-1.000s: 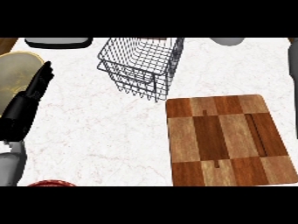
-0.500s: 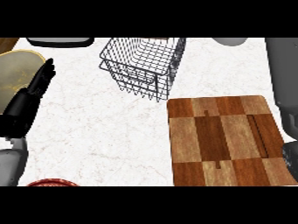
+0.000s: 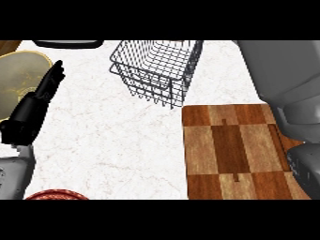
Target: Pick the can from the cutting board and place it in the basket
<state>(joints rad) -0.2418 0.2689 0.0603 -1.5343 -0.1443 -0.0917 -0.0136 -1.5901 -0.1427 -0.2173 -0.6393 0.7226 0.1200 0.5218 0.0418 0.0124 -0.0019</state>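
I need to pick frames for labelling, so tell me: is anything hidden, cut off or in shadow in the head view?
Head view: even light, no glare; the grey right arm fills the right side and covers the cutting board's right edge; no can shows; the basket is cut off at the top; the left hand shows whole.

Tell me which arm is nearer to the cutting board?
Right. The right arm overlaps the cutting board's right edge; the left hand rests far across the counter by the plate.
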